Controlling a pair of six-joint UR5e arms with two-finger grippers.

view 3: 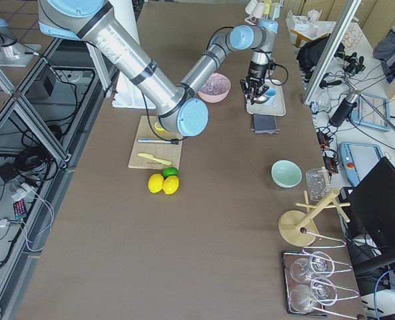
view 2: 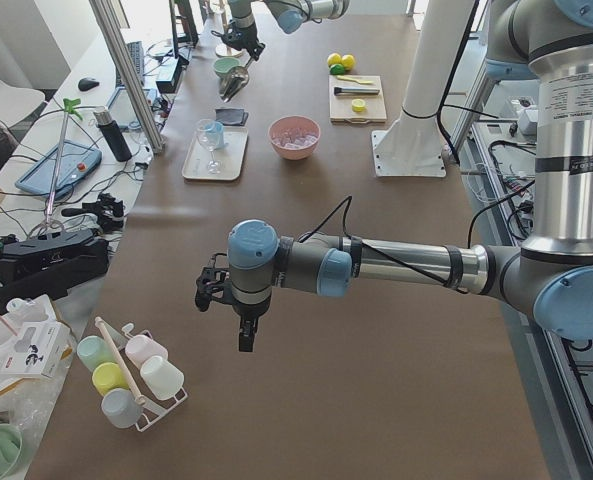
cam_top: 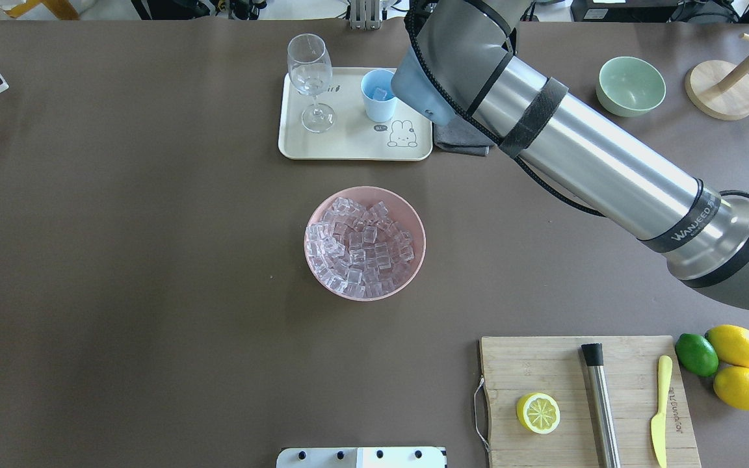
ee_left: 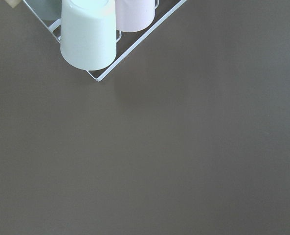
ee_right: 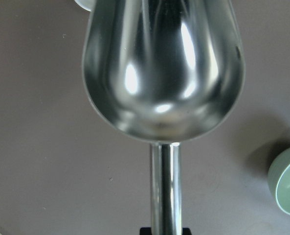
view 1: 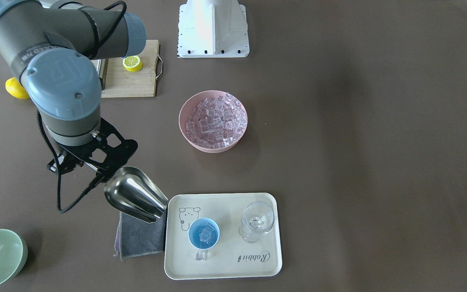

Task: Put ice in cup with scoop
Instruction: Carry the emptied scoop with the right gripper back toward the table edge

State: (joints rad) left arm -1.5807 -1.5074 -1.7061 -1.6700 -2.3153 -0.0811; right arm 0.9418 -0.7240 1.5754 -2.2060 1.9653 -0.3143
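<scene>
1. The right gripper (view 1: 101, 170) is clamped on the handle of the scoop (view 1: 136, 194). The trough just ahead of it is empty.
2. The cup (view 1: 193, 238) stands just past the scoop's lip on a tray (view 1: 225, 268) and holds some ice (view 1: 206, 233). One stray cube (view 1: 202, 255) lies beside it.
3. The pour looks finished. Any refill means swinging to the pink bowl (view 1: 183, 121), well off to the gripper's side.
4. Whether the left gripper (view 2: 244, 335), over bare worktop, is open or closed, I cannot tell.

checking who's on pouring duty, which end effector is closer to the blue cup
Right. The right end effector holds the scoop just beside the tray, close to the cup. The left end effector hangs far away, by the mug rack.
</scene>
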